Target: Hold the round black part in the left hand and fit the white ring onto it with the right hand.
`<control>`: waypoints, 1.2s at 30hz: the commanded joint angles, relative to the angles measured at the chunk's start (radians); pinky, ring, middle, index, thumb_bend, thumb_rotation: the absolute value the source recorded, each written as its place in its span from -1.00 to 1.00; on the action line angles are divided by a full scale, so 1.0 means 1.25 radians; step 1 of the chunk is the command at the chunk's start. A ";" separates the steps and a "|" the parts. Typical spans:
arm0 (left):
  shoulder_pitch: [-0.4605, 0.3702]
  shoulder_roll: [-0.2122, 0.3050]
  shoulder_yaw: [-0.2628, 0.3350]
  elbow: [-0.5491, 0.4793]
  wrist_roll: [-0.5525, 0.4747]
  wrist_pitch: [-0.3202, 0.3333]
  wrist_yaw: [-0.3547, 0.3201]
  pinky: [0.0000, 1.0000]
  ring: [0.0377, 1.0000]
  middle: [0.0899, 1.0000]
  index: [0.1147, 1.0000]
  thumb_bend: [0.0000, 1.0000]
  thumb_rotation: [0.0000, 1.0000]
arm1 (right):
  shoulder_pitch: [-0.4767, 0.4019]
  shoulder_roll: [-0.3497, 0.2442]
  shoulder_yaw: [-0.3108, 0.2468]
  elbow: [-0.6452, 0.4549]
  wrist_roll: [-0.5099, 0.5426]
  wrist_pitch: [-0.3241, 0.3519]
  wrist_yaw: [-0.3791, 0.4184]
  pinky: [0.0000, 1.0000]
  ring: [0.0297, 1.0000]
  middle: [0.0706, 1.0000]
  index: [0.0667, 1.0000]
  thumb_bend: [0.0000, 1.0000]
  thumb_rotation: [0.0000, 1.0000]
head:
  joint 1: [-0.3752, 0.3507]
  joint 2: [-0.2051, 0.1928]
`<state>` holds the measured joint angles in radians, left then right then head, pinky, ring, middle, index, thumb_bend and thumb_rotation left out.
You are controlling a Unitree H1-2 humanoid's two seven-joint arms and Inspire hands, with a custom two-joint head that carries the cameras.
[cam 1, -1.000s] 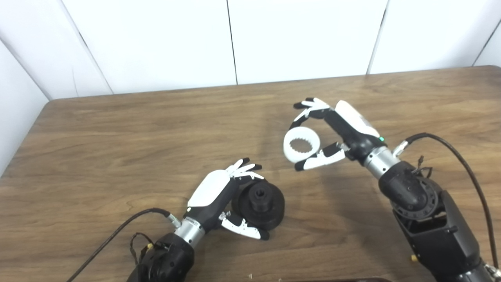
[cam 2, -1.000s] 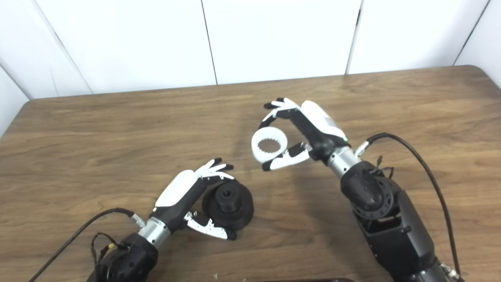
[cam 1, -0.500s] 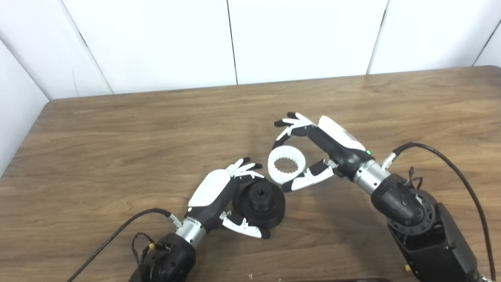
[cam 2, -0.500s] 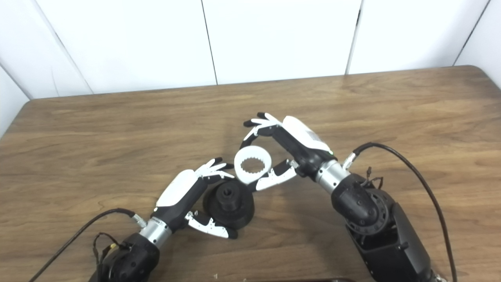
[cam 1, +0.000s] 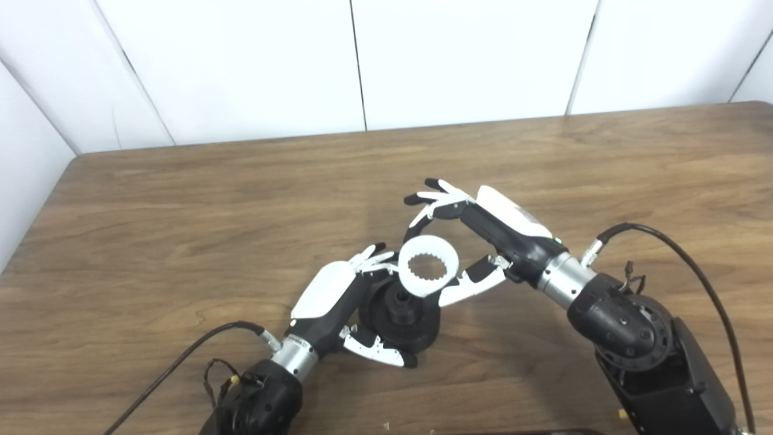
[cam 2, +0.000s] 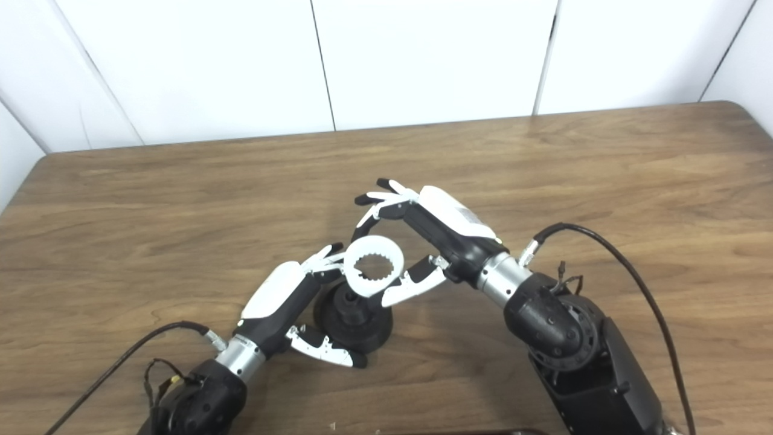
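Note:
The round black part (cam 1: 401, 317) sits on the wooden table (cam 1: 181, 217), a flanged disc with a raised hub in the middle. My left hand (cam 1: 338, 302) is shut on it, fingers over its far rim and thumb along its near edge. The white ring (cam 1: 427, 274), toothed on the inside, hangs just above the part's far right edge, partly overlapping the hub from this angle. My right hand (cam 1: 477, 241) is shut on the ring, fingers on its far side and thumb on its near right side.
Black cables trail from both wrists, one at the lower left (cam 1: 175, 368) and one at the right (cam 1: 694, 272). White wall panels (cam 1: 362, 60) stand behind the table's far edge.
My right hand has carried the white ring down and to the left, from mid-table to just above the black part. The left hand and the part have stayed put.

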<state>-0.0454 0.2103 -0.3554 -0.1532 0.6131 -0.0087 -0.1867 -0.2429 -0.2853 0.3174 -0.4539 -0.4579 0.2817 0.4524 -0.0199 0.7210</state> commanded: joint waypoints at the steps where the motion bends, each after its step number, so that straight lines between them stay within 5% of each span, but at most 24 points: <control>1: -0.019 0.003 -0.001 0.003 0.027 0.011 0.000 0.96 0.99 0.79 0.12 0.80 -0.58 | -0.022 0.004 0.001 -0.034 0.003 -0.004 0.003 1.00 1.00 0.74 -0.10 0.05 -0.70 | 0.000 0.001; 36: -0.010 -0.007 -0.005 -0.007 0.024 0.013 0.006 0.97 0.98 0.79 0.12 0.81 -0.62 | -0.018 0.019 0.041 0.026 -0.009 -0.030 0.003 1.00 1.00 0.74 -0.10 0.05 -0.70 | 0.008 0.008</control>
<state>-0.0461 0.1986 -0.3596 -0.1617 0.6193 0.0050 -0.1830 -0.2428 -0.2692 0.3709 -0.4071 -0.4681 0.2752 0.4742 -0.0092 0.7302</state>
